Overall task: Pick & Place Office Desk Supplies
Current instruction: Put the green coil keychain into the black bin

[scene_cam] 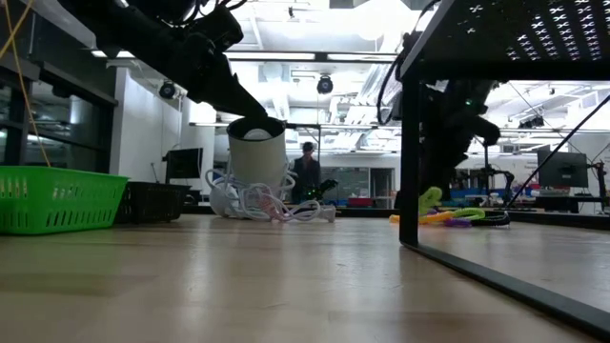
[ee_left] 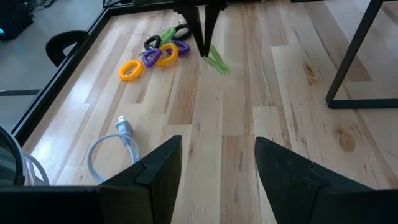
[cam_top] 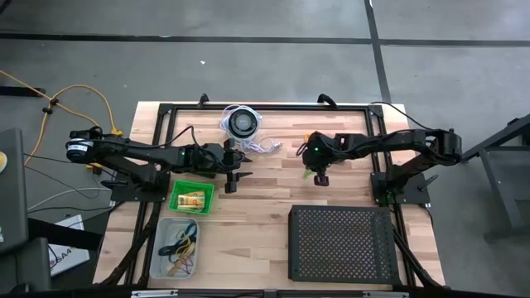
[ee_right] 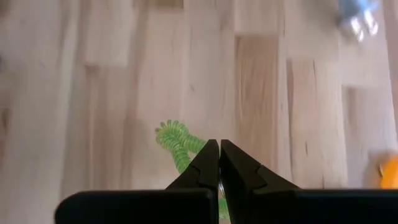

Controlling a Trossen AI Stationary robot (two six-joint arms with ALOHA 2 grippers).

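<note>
Our right gripper is down over the far middle of the counter, fingers pressed together above a green coiled loop, beside orange and purple rings. Our left gripper waits by the corded disc, fingers partly open, holding nothing. Other supplies lie in the green basket.

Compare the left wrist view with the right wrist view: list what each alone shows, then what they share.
Only the left wrist view: the purple and black rings, a black tray leg, and the left end effector, open over bare wood. Only the right wrist view: the green coil's spiral texture up close. Both: the right end effector, shut above the green coil, an orange ring, the white cord's plug, and the wooden table.
</note>
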